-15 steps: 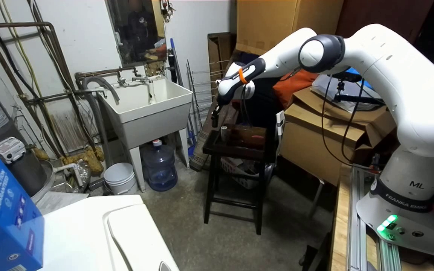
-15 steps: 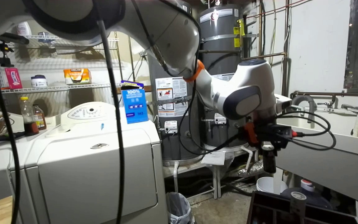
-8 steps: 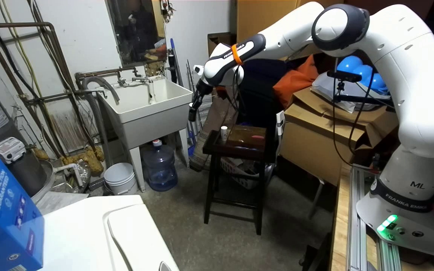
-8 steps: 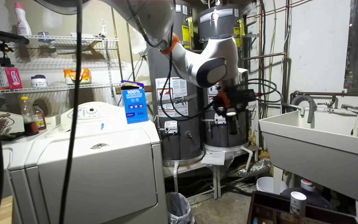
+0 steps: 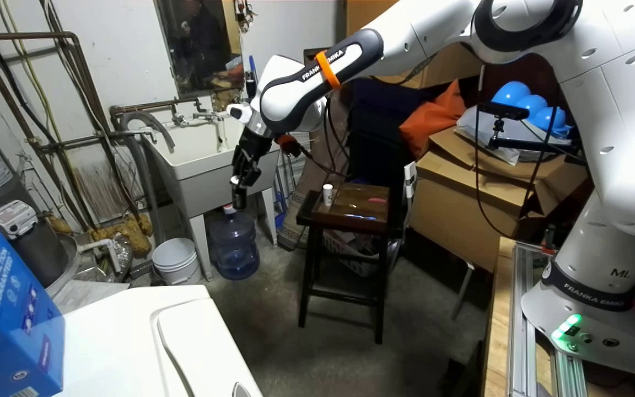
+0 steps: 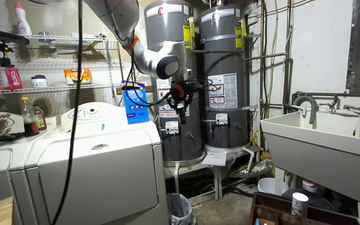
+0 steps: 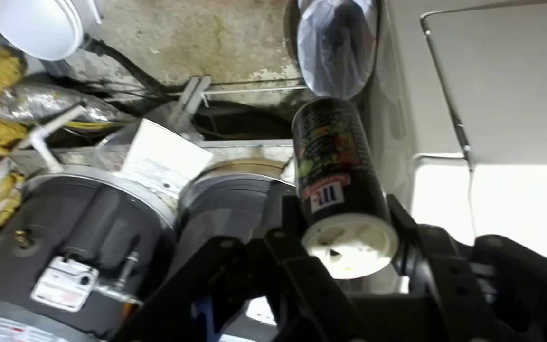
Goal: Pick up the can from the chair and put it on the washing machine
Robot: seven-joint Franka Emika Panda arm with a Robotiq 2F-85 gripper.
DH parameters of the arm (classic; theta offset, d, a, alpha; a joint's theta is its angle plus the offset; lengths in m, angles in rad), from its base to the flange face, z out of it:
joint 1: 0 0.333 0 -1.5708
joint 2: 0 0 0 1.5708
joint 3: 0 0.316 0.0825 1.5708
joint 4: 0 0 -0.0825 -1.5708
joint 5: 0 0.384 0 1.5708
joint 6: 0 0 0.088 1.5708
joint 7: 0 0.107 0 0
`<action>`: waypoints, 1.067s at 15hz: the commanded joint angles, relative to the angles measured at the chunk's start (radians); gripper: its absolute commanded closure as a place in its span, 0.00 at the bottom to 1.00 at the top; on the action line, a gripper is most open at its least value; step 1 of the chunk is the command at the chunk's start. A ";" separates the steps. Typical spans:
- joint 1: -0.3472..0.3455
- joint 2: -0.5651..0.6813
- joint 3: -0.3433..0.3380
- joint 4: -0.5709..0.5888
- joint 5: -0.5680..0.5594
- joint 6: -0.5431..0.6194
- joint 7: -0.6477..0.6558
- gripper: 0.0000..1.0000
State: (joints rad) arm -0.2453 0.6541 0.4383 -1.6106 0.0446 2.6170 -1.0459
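Gripper [image 7: 345, 213] found clamped on the can [image 7: 337, 164] from both sides, the can's white end nearest in the wrist view (printed label visible along the dark side). The can is held in mid-air, well apart from the chair [image 5: 345, 223] and off the washing machine [image 5: 113, 342]. On the chair, a white canister [image 5: 327, 196] stands upright near the edge.

The arm [image 5: 620, 110] is arching high from its base [image 5: 618, 326], its forearm [image 5: 397, 36] sloping down to the wrist [image 5: 290, 102]; the fingers [image 7: 404, 223] are pointing downward, clamping from opposite sides.
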 commanded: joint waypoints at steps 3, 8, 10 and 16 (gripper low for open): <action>0.124 -0.033 -0.032 -0.041 0.036 -0.041 -0.065 0.80; 0.146 -0.033 -0.055 -0.045 0.035 -0.040 -0.060 0.55; 0.143 -0.033 -0.058 -0.044 0.035 -0.040 -0.060 0.55; 0.144 -0.033 -0.058 -0.044 0.035 -0.040 -0.060 0.55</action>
State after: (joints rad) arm -0.1276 0.6264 0.4102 -1.6577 0.0506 2.5789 -1.0903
